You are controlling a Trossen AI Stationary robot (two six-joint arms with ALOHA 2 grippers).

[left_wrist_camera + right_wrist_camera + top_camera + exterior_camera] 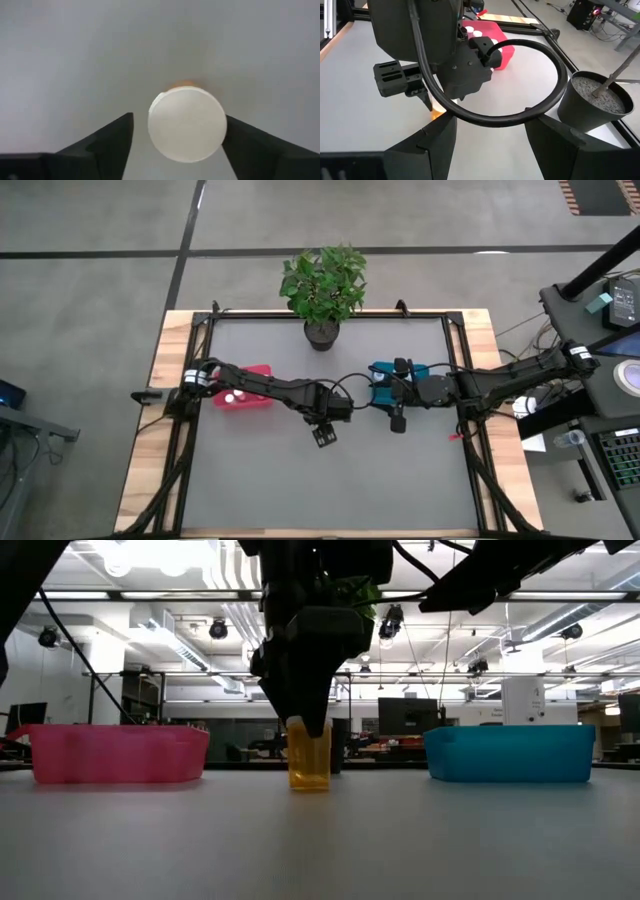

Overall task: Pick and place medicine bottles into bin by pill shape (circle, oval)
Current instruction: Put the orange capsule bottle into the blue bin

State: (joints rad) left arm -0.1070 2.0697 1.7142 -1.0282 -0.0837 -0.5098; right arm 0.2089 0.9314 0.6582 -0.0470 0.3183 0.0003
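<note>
Red bin (243, 399) sits at the left of the grey mat (260, 490), partly under the left arm; white-capped bottles (234, 394) lie inside it, count unclear. Right wrist view confirms white caps in that bin.

Left gripper (324, 435) is near the mat's centre, pointing down over an orange bottle (309, 757). That bottle stands upright on the mat, between the two bins in the low view. Left wrist view shows its white cap (187, 124) between the two fingers (105, 142): a clear gap on one side, the other finger at or very near the cap. Fingers are spread, not clamped on the bottle.

Right gripper (397, 422) hangs just right of centre, beside the teal bin (384, 372), which lies under the right arm. Its fingers (427, 145) are apart and hold nothing.

Black plant pot (321, 333) stands at the mat's far edge, between the bins.
</note>
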